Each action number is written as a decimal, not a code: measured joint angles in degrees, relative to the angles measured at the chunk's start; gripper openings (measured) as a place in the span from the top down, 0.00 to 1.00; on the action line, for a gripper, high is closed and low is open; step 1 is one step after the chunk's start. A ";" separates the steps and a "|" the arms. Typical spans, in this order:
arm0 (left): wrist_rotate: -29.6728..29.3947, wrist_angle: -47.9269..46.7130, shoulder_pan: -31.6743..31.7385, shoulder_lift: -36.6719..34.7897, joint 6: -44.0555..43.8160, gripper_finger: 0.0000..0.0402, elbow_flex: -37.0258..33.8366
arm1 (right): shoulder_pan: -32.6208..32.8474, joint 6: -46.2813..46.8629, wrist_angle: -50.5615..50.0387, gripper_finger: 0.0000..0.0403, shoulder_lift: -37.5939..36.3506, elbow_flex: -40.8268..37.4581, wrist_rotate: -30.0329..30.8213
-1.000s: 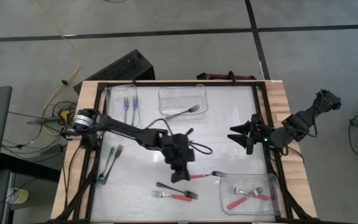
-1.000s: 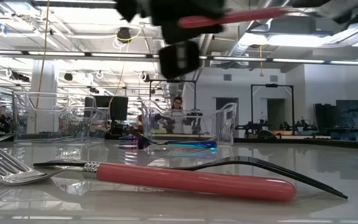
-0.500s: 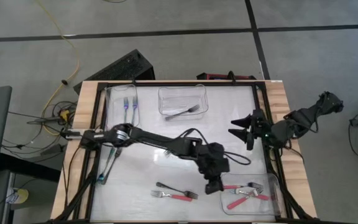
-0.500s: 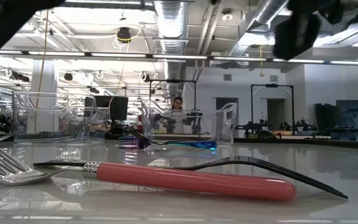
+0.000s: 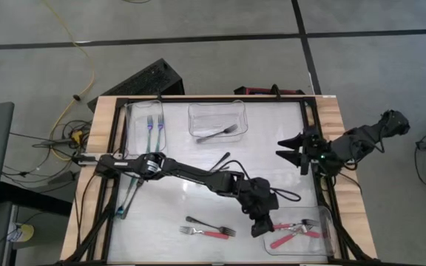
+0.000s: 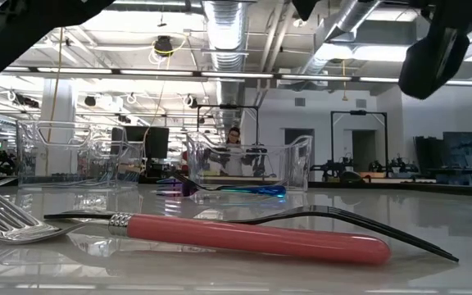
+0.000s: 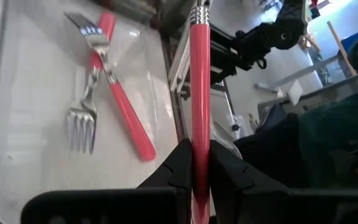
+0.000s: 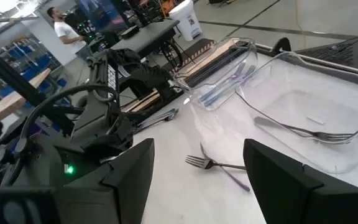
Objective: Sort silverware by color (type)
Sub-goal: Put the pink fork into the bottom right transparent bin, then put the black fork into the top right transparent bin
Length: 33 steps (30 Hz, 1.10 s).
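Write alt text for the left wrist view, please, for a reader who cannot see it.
The left tool is shut on a red-handled fork, above a clear tub with two more red forks crossed inside.

a dark fork (image 8: pixel 219 165) lies beside two clear tubs (image 8: pixel 303 106).

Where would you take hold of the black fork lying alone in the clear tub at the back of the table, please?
Grip the black fork mid-handle, coming straight down from above. It lies flat and diagonal in the clear tub with nothing around it, so the fingers should close across the thin handle, clear of the tines and the tub's walls.
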 joint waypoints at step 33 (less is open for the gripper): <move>8.58 -2.61 2.63 -0.23 8.11 0.65 0.39 | -3.17 0.53 -0.07 0.33 0.57 0.00 -4.03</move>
